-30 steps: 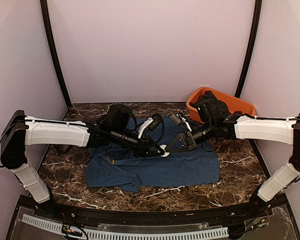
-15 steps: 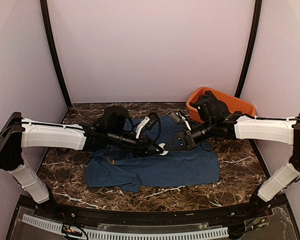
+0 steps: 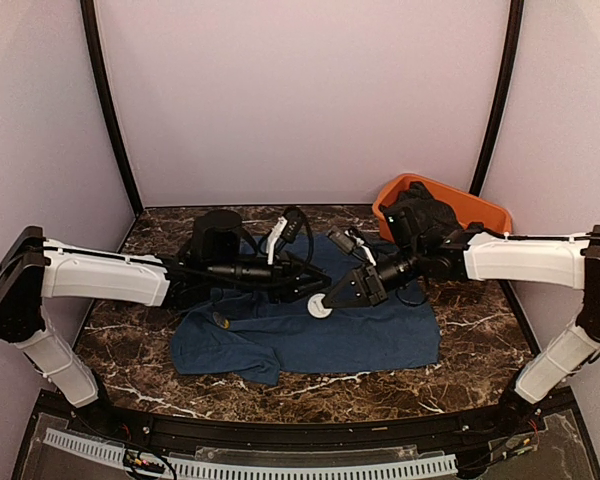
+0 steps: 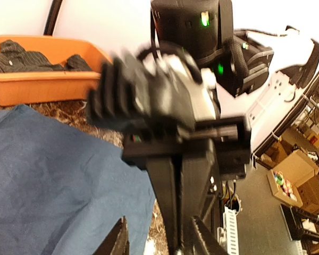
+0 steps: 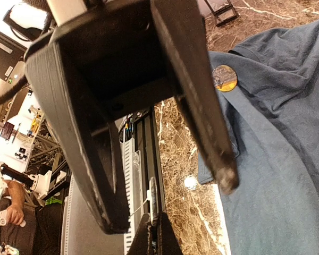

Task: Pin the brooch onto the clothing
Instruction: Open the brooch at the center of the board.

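Orange tub (image 4: 42,87) is sitting back right, holding dark striped garments (image 4: 21,53). Both arms are reaching in over the navy T-shirt (image 3: 310,340), tips nearly meeting. Left gripper (image 3: 298,287) is standing released, right gripper (image 5: 151,234) is staying clenched. Brooch (image 5: 224,78) is lying on the shirt's left part, apart from both.

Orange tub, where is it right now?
In the overhead view, the orange tub sits at the far right corner of the table, behind the right arm and past the blue shirt.

Soft, even overhead light, faint shadows. My left wrist view: right gripper (image 4: 176,234) motion-blurred, white glare behind.
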You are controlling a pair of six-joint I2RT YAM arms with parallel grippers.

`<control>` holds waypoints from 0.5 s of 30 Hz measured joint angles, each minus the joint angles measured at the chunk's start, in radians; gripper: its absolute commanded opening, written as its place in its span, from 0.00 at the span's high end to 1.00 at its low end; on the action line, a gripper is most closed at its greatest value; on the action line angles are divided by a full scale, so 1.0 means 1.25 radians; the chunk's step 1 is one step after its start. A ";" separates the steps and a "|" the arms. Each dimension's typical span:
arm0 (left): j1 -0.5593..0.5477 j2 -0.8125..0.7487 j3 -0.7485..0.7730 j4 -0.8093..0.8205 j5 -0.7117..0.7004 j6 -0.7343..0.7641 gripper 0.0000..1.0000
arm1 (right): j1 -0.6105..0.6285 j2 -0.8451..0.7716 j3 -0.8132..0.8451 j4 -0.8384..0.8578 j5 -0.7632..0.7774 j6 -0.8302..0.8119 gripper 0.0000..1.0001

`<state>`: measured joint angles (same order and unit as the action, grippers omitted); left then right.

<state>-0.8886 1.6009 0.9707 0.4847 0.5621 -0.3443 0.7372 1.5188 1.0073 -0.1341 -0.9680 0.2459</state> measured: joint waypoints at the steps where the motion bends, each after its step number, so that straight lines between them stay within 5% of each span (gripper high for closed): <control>1: 0.005 -0.002 -0.007 0.026 -0.001 -0.010 0.58 | 0.005 0.002 0.001 -0.003 -0.002 0.000 1.00; 8: 0.050 -0.076 -0.063 0.092 0.000 -0.041 0.41 | 0.008 0.002 0.007 -0.027 -0.002 -0.002 1.00; 15: 0.070 -0.149 -0.030 -0.043 -0.064 0.060 0.02 | -0.012 0.001 0.025 -0.102 0.122 -0.003 1.00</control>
<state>-0.8009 1.4143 0.9329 0.4305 0.4824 -0.2691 0.7223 1.5196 1.0382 -0.2615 -0.8154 0.2424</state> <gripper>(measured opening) 0.874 0.009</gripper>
